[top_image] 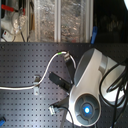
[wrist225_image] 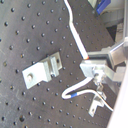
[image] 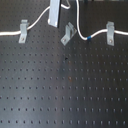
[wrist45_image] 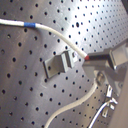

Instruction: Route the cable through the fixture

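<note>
The cable (wrist45_image: 60, 36) is pinched tight in the gripper (wrist45_image: 89, 59), just beside the fixture (wrist45_image: 60, 65) and above it, not yet touching it.

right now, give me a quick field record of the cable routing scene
pincer: shut on the cable
cable: white, with a blue band, already seated in the two square-on clips
fixture: diagonal clip in the middle of the row, cable not in it
square-on clips: one at the first exterior view's left, one at its right
surface: dark perforated board
</note>
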